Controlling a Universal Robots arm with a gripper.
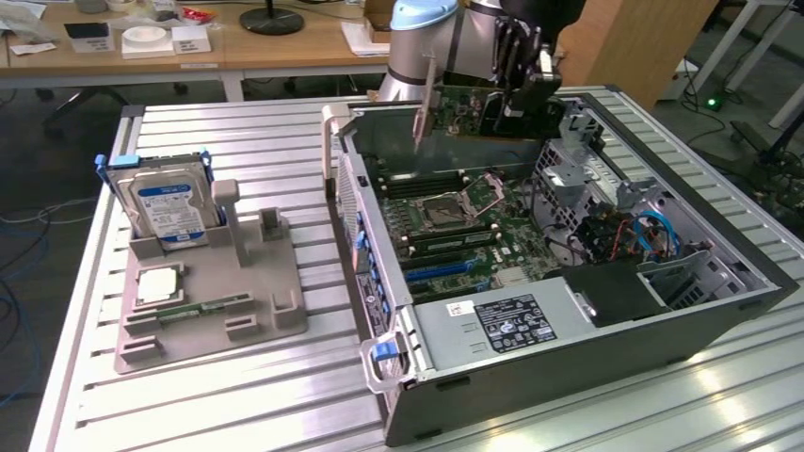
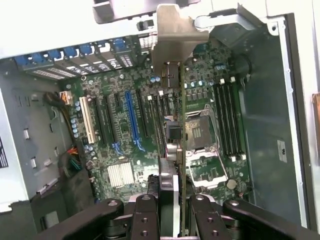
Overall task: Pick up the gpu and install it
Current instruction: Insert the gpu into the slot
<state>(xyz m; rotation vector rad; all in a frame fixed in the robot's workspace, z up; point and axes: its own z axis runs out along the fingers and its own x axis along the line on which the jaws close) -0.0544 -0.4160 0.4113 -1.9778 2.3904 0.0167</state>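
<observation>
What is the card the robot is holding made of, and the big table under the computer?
The card looks like a green printed circuit board, dotted with tiny parts, with a shiny silver end strip that seems to be bare metal. The gripper is shut on it above the open computer. The table looks like ribbed aluminium: pale, grooved, softly reflecting light.

labels: blue label on hard drive [image 1: 169,209] and white-printed black label on power supply [image 1: 513,322] showed print | no wording was legible

1 gpu [image 1: 472,113], 1 hard drive [image 1: 168,209], 1 computer case [image 1: 703,311], 1 parts holder [image 1: 251,325].
</observation>
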